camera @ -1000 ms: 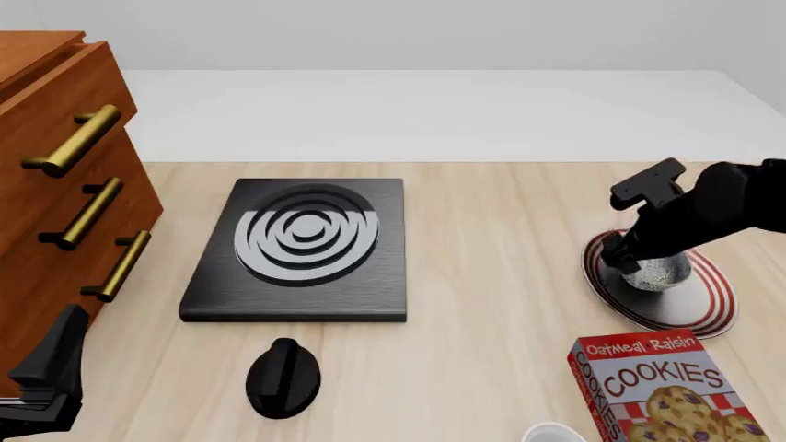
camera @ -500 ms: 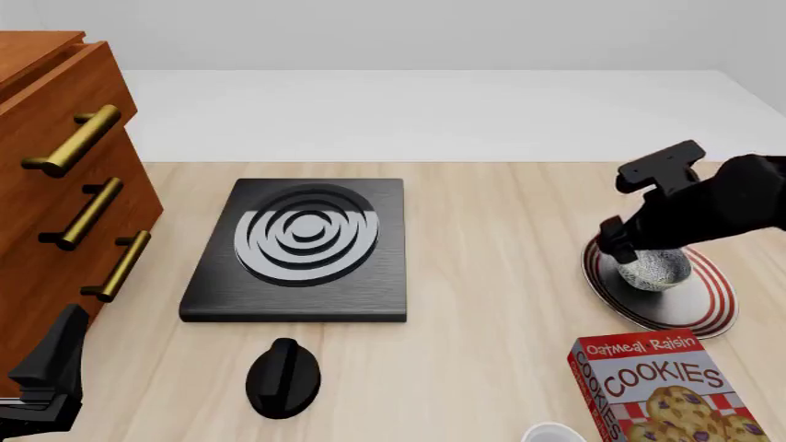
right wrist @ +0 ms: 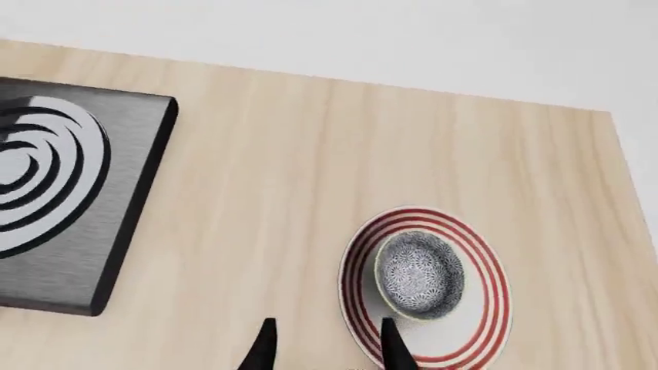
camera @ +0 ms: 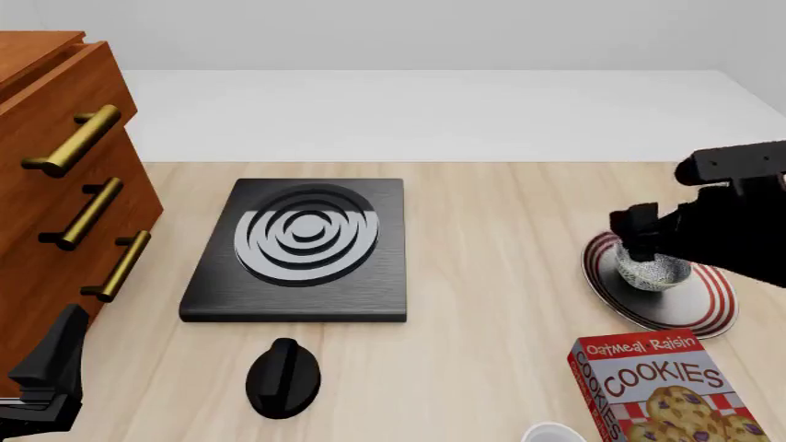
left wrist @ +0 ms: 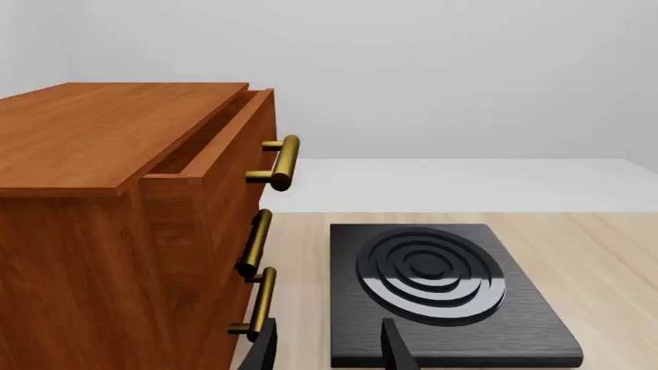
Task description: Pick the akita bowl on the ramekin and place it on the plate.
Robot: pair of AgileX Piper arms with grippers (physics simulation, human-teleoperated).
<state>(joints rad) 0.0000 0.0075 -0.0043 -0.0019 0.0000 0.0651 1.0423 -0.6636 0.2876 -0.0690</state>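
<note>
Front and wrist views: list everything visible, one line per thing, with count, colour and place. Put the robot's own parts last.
Table: one, light wood, under everything.
Drawers: one unit, brown with brass handles, far left; top drawer slightly open.
Burner: one, black slab with grey rings, centre-left.
Knob: one, black, in front of the burner.
Plate: one, white with red rings, right side.
Bowl: one, speckled grey inside, upright on the plate.
Cookie box: one, red, front right.
Ramekin: one, white, bottom edge, mostly cut off.
Left gripper: black, open, front left.
Right gripper: black, open, empty, above the plate.
</note>
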